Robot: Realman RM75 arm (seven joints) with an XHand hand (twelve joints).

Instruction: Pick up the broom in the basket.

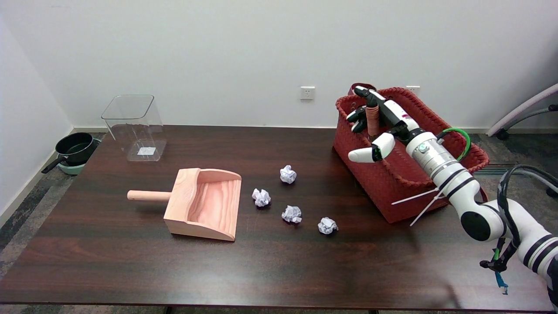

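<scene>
The broom [372, 120] stands in the red woven basket [375, 174] at the table's far right, near the basket's far-left corner. Only its wrapped, reddish-brown handle shows above the rim; the bristle end is hidden inside. The right hand [378, 118] is at the handle's upper part, with dark fingers [356, 118] on its left and the palm and other fingers on its right. The thumb [365, 153] sticks out to the left, below and clear of the handle. Whether the fingers are pressed firmly onto the handle cannot be told from this view.

Step in hand, as judged: closing the grasp on the handle, before lifting. The next move calls for a firm wrap around the handle, then a straight upward pull that clears the basket rim without dragging the basket across the dark wooden table [130, 270].

The wooden dustpan [205, 205] and paper balls [292, 213] lie well apart to the left.
</scene>
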